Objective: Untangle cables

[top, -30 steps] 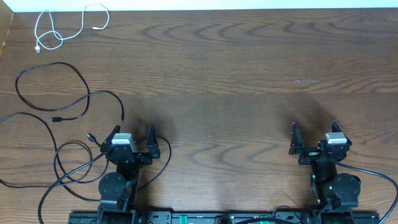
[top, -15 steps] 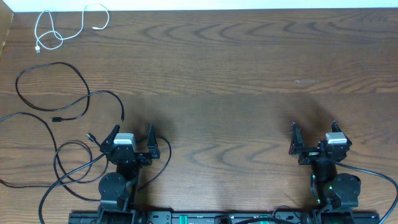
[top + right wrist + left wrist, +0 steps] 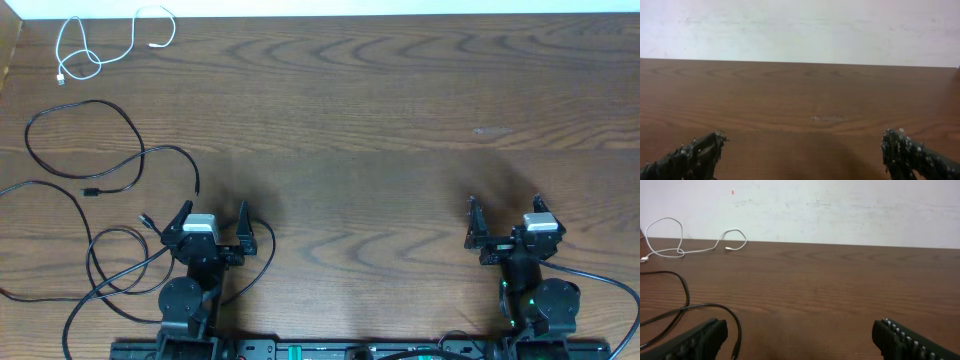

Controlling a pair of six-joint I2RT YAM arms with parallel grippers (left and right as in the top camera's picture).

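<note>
Evidently both arms are sitting parked near their bases, left gripper (image 3: 211,219) and right gripper (image 3: 503,212) each gaping wide and holding nothing. Black cables (image 3: 95,190) are sprawling in overlapping loops at the table's (image 3: 380,120) left; exact count unclear. One white cable (image 3: 98,52) is lying apart, far-left corner.

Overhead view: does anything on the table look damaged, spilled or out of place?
Nothing looks damaged or spilled. The thin white cable lies in loose loops at the far left corner, apart from the thin black cables sprawled nearer the left hand. A faint pale scuff marks the brown wooden table.
</note>
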